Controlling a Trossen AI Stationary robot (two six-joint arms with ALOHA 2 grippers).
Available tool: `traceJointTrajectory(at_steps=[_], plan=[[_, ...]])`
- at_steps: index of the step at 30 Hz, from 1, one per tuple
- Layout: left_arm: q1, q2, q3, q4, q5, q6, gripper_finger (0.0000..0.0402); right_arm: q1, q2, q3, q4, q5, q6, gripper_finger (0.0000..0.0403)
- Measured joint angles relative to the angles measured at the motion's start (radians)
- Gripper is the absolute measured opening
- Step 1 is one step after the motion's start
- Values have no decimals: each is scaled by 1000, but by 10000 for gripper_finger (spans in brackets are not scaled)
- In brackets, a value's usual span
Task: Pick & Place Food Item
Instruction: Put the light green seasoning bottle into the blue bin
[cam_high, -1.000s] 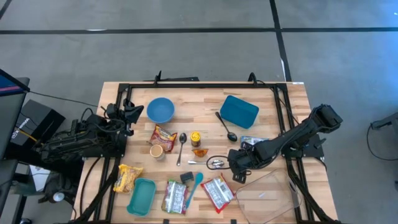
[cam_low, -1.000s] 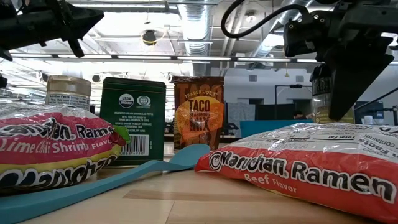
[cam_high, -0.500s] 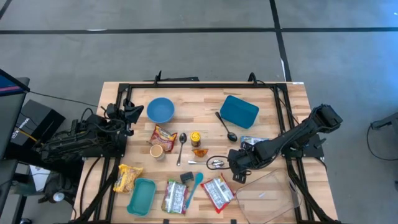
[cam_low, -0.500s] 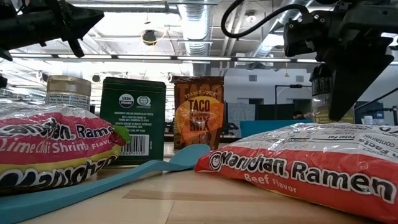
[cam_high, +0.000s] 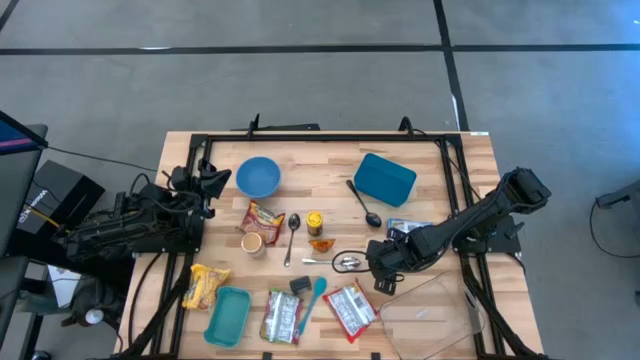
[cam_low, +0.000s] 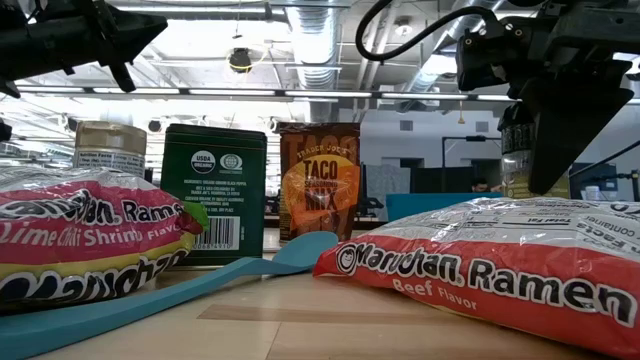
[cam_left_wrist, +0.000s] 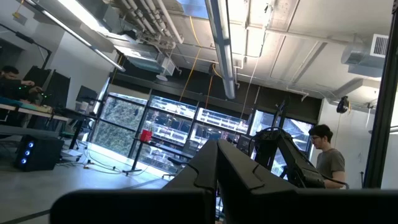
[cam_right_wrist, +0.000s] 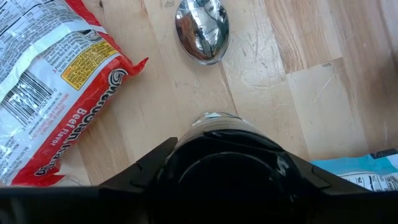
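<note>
from above, the right gripper (cam_high: 378, 262) sits low between the spoon (cam_high: 347, 262) and the clear tray (cam_high: 470, 310), while the left gripper (cam_high: 215, 180) waits clenched at the table edge. at table height, a jar (cam_low: 516, 160) shows in the right jaws. the right wrist view confirms they're clamped around it. looks like carry stage, so next is moving it to the tray.
</note>
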Motion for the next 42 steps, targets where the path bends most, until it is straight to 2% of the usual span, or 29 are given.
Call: traceJointTrajectory(at_steps=[30, 36, 42], plan=[[0, 0, 0, 0, 0, 0, 2, -6, 0, 2, 16, 1, -47, 190], [0, 0, 0, 0, 0, 0, 2, -6, 1, 82, -50, 1, -77, 190], [0, 0, 0, 0, 0, 0, 2, -6, 1, 191, -90, 35, -178, 190]])
